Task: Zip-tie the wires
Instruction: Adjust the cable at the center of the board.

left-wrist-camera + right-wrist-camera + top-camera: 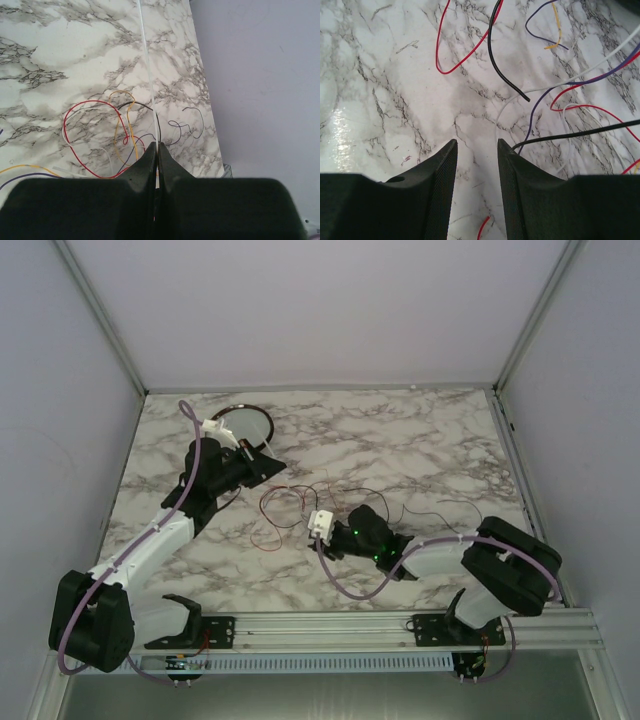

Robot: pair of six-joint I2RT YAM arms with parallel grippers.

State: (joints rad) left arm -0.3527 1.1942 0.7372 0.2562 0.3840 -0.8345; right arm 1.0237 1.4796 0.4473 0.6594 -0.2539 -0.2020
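The wires (298,506) lie in a loose tangle on the marble table, between the two arms. In the left wrist view they show as red, orange, black and purple loops (95,131); in the right wrist view as red, black, white and purple strands (494,55). My left gripper (270,462) (156,146) is shut on a thin white zip tie (148,65) that runs straight out from the jaws above the wires. My right gripper (330,538) (477,144) is open and empty, low over bare marble at the tangle's near edge; a black wire (580,131) passes beside its right finger.
A round dark-rimmed dish (246,425) stands at the back left, just behind the left wrist. The table (420,445) is walled by pale panels on three sides, with a metal rail along the near edge (400,625).
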